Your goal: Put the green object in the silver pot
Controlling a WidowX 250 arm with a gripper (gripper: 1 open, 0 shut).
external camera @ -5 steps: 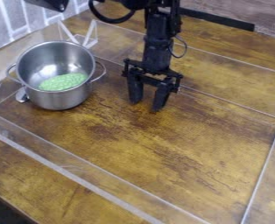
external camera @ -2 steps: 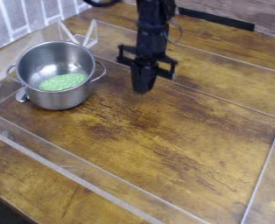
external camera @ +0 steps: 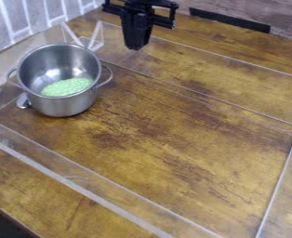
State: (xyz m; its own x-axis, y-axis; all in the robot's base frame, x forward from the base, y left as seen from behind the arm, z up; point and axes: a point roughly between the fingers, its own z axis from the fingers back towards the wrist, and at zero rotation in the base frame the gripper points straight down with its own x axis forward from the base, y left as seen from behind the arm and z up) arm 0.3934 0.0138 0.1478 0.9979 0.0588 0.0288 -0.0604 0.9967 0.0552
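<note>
The silver pot (external camera: 59, 79) stands on the wooden table at the left, round and shiny with small side handles. Inside it, on the bottom, lies the green object (external camera: 67, 87), a flat light-green oval. My gripper (external camera: 135, 42) hangs high at the top centre of the view, to the right of and behind the pot, pointing down. Its dark fingers are pressed together with nothing between them.
Clear acrylic walls (external camera: 61, 177) border the wooden table (external camera: 186, 130) along the front and left. A white slatted surface stands at the back left, and a dark strip runs along the back right edge.
The gripper closed its open fingers, then rose well up off the table and drifted toward the back. The green object stayed in the pot.
</note>
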